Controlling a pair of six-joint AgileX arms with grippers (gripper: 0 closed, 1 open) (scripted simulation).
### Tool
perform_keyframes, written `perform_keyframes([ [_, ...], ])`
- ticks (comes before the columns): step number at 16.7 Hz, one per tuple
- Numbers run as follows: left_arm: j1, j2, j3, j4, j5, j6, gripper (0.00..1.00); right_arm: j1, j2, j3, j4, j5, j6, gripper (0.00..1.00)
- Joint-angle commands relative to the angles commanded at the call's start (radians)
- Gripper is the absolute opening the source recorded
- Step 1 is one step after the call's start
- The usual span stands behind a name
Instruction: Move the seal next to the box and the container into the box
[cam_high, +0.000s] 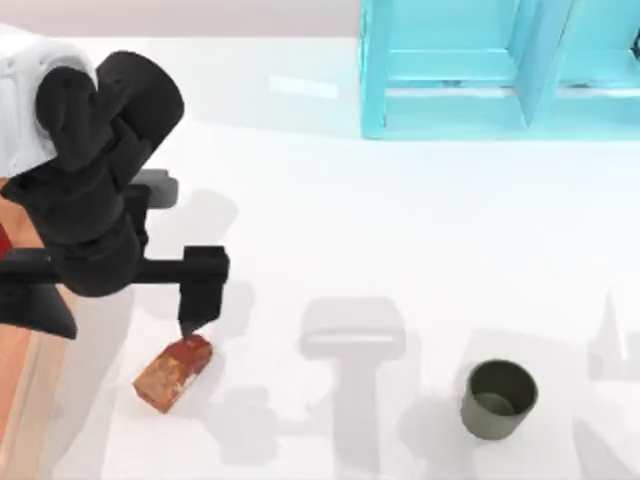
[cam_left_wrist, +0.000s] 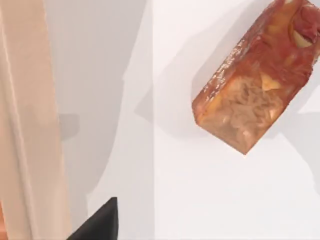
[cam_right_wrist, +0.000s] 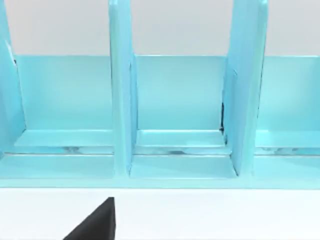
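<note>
Top view: left hand (cam_high: 190, 325) hangs just above the seal (cam_high: 174, 372), its right finger tip at the block's upper end, the left one over the box rim; nothing held, and the fingers stand wide apart. Seal lies flat on the bench (cam_high: 400, 220), just beside the box (cam_high: 15, 350), whose rim runs along the far side of the hand from the cup; left wrist view shows seal (cam_left_wrist: 260, 85) and rim (cam_left_wrist: 30, 125) near but apart. First step looks done or nearly so. Container (cam_high: 498, 398) stands upright, hollow and empty, well apart from the hand, not yet in the box. Box contents hidden. Right arm parked facing the turquoise shelf (cam_right_wrist: 175, 110).
</note>
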Motion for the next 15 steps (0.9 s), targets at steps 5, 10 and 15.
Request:
perform_keyframes([
  [5, -0.003, -0.035, 0.177, -0.213, -0.001, 0.001, 1.00, 0.000, 0.000, 0.000, 0.000, 0.000, 0.000, 1.00],
  [10, -0.001, -0.037, 0.190, -0.226, -0.001, 0.002, 1.00, 0.000, 0.000, 0.000, 0.000, 0.000, 0.000, 1.00],
  [15, -0.058, 0.060, 0.295, -0.263, 0.001, -0.055, 1.00, 0.000, 0.000, 0.000, 0.000, 0.000, 0.000, 1.00],
])
